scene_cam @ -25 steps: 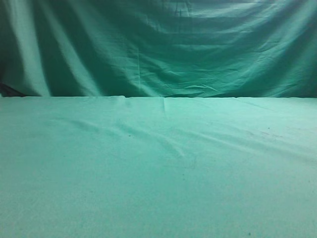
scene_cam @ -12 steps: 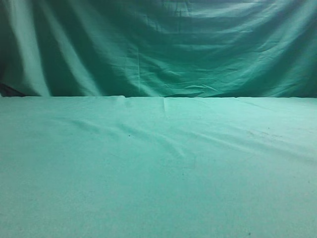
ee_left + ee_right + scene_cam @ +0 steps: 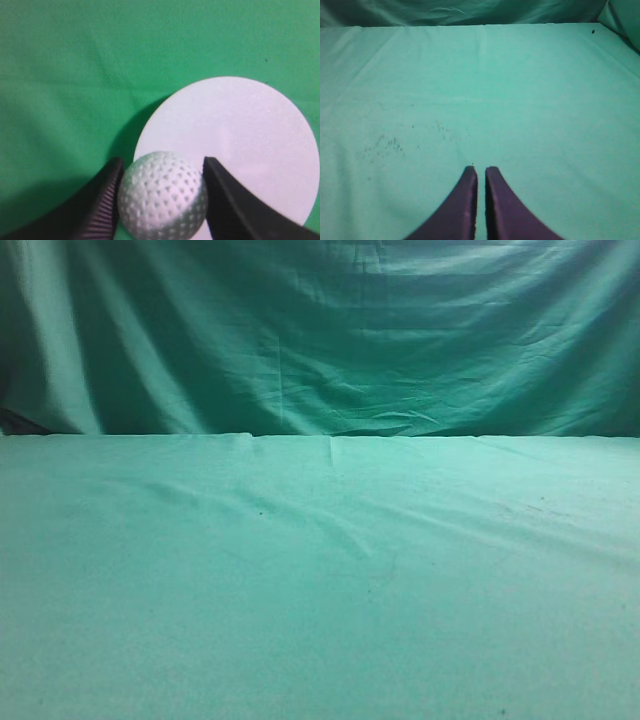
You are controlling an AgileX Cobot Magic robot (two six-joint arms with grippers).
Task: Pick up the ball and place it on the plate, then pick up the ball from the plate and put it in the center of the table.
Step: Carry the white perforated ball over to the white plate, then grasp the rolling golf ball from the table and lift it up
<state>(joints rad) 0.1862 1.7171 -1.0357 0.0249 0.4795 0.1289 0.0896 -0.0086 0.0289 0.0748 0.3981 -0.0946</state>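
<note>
In the left wrist view the white dimpled ball (image 3: 162, 194) sits between my left gripper's (image 3: 161, 170) two dark fingers, which press on its sides. It hangs above the near left edge of the round white plate (image 3: 240, 135), which lies on the green table cloth (image 3: 75, 75). In the right wrist view my right gripper (image 3: 480, 171) is shut and empty, low over the bare table (image 3: 520, 90). The exterior view shows only the green table (image 3: 320, 590); the ball, the plate and both grippers are out of that view.
A draped green cloth backdrop (image 3: 320, 330) hangs behind the table's far edge. Faint dark specks mark the cloth left of the right gripper (image 3: 382, 145). A fold runs across the table's middle (image 3: 340, 525).
</note>
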